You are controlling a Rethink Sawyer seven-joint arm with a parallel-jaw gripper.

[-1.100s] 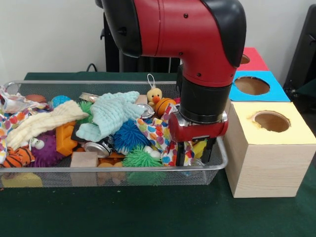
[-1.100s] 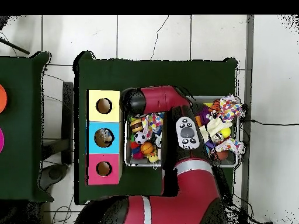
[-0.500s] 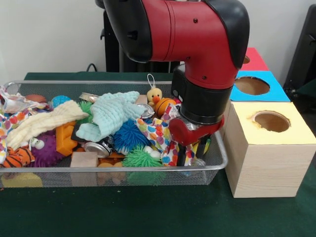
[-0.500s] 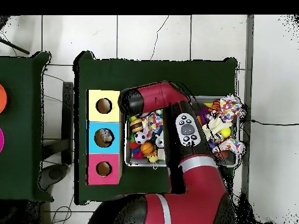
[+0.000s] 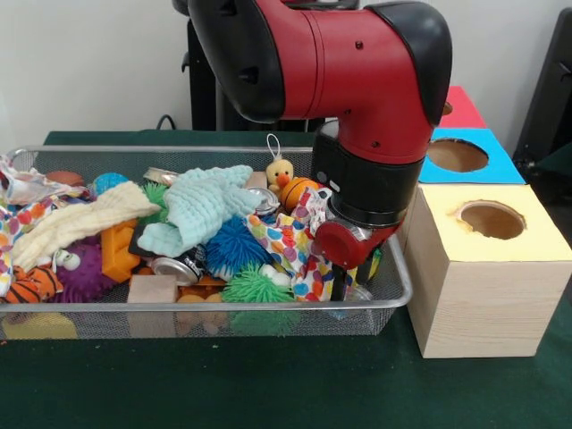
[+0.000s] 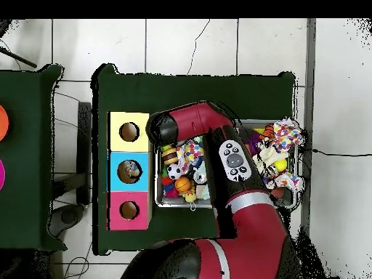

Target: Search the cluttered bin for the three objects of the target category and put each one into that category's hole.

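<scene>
Gripper [image 5: 351,279] down in bin [image 5: 398,288] corner, beside confetti cloth [image 5: 288,243].

Chunky glossy red arm [image 5: 357,63] with black joint caps, black wrist band, silver ring, plus a grey button pad [image 6: 234,160] on top.

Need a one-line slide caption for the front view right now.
Sawyer's gripper dips into the wire bin's end nearest the yellow-topped box, beside a polka-dot cloth.
</scene>
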